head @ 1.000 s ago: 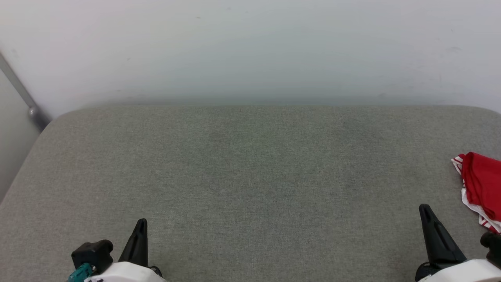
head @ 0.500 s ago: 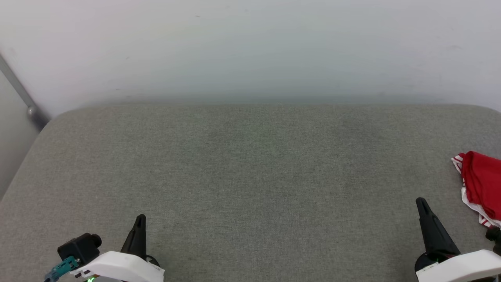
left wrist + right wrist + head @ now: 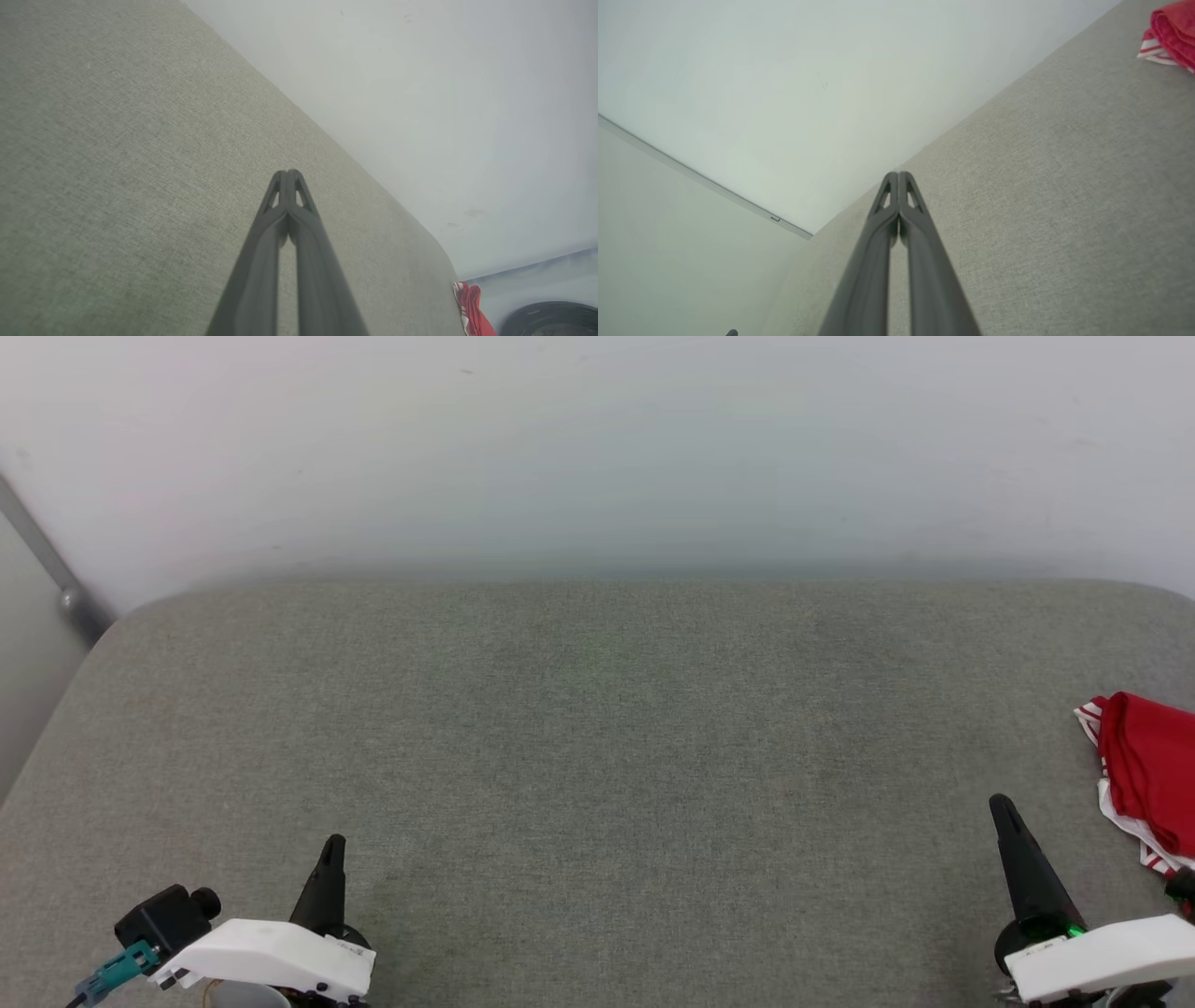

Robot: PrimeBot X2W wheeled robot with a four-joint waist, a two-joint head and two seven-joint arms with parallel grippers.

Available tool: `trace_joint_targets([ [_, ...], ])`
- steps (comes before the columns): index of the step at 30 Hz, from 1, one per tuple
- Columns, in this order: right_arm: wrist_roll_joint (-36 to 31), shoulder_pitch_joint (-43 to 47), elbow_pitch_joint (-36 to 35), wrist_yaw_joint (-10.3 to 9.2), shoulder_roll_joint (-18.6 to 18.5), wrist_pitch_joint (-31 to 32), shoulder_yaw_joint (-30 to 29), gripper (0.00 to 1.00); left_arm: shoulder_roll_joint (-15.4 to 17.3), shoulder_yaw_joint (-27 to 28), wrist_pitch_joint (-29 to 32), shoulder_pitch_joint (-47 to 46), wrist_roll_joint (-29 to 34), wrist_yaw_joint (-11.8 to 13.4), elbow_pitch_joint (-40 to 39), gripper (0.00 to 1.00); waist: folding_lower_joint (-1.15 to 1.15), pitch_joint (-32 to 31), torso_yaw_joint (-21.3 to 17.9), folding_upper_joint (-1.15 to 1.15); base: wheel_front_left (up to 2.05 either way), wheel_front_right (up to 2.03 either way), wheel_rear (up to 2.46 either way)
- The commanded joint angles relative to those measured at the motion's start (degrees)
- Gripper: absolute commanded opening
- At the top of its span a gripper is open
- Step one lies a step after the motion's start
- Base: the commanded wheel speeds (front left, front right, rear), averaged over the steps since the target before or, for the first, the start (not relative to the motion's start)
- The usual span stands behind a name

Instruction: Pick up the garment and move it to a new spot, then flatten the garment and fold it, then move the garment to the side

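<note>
Far left, I saw a grey metal bar point(image 3: 56, 579) slanting down the white wall point(image 3: 597, 448) toward the corner of the grey fabric pad point(image 3: 597, 728). My left gripper point(image 3: 332, 847) sat low at the near left over the pad. Its fingers were pressed together tip to tip, holding nothing and pointing toward the wall. The left wrist view showed the left gripper point(image 3: 289, 176) pinched the same way. My right gripper point(image 3: 1001, 805) sat at the near right, fingers likewise pressed together with nothing between them, leaning slightly left. The right wrist view had the right gripper point(image 3: 899, 175) the same. The garment point(image 3: 1150, 765) lay bunched on the pad at the far right, just right of the right gripper and a little beyond it, not touching, and cut by the frame edge. The visible part ran long from far to near, red on top, with striped trim at its far left corner and white along the near left edge. I couldn't tell its full outline or which end was the collar. The garment also showed small at the pad's end in the left wrist view point(image 3: 473, 305), and as a red roll in the right wrist view point(image 3: 1174, 25)
</note>
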Motion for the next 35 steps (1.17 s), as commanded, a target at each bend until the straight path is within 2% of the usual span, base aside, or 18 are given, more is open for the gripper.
trace_joint_targets([
  [1,2.13,-1.98,0.04,0.00,-0.50,0.16,-0.03,0.00,-0.34,1.00,0.43,-1.84,-1.60,-0.68,-0.31,0.00,0.00,0.03,-0.03,0.00,0.00,0.00,0.00],
  [35,22.70,-6.34,6.76,-0.01,-0.19,1.10,-0.46,0.00,-5.10,7.71,5.69,-3.97,-17.50,-5.80,1.75,0.00,0.00,0.63,-0.54,0.00,0.00,0.00,0.00],
])
